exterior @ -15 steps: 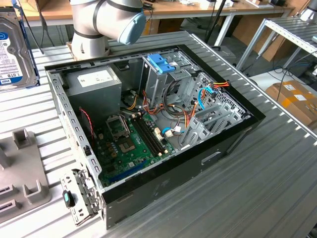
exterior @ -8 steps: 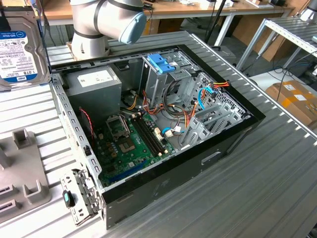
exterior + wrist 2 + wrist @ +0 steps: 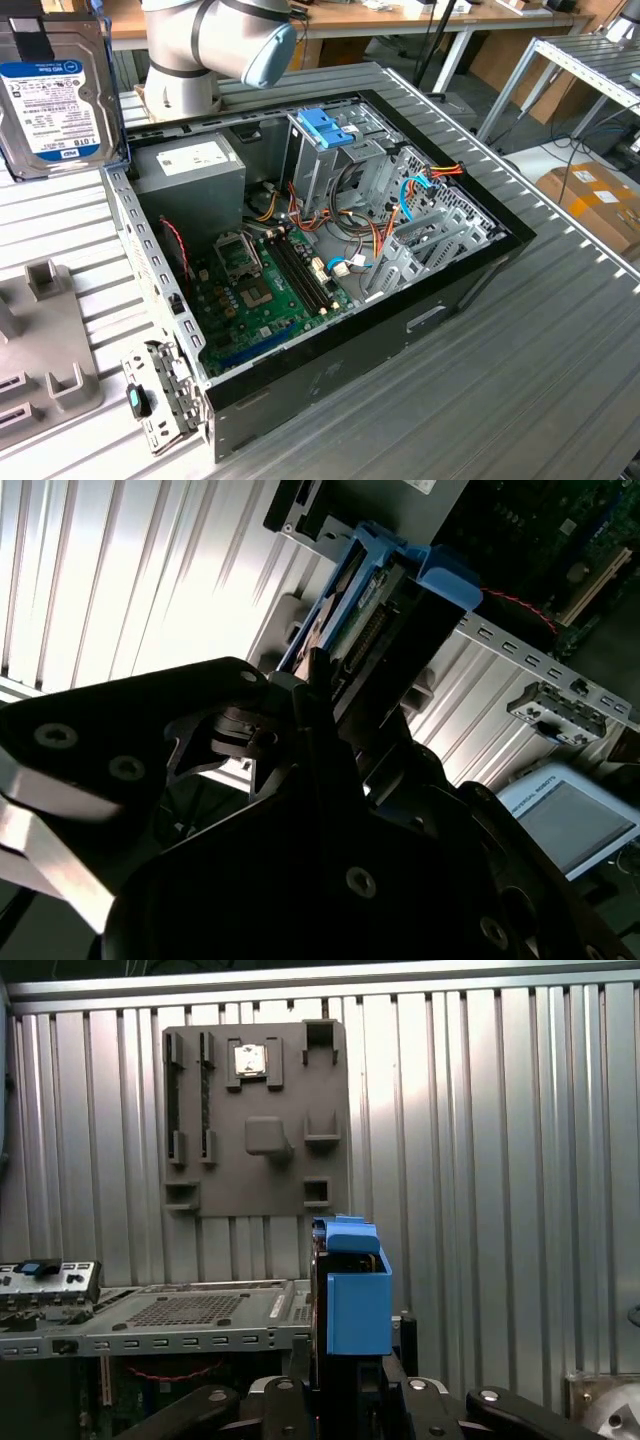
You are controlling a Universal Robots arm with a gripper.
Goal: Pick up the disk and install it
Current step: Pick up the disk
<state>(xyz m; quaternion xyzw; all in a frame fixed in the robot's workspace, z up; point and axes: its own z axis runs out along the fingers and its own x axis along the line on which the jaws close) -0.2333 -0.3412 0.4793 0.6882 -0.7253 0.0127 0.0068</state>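
First wrist view is showing your hand (image 3: pixel 345 1395) closed around the disk (image 3: pixel 352 1290), edge-up at the frame's lower centre; you're carrying it, likely needing square alignment to seat it.

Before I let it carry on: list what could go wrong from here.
1. The jaws grip the disk by one end, most of it sticking out; it may tilt or slip.
2. Loose cables crowd the open case beside the cage; they could snag the disk going in.
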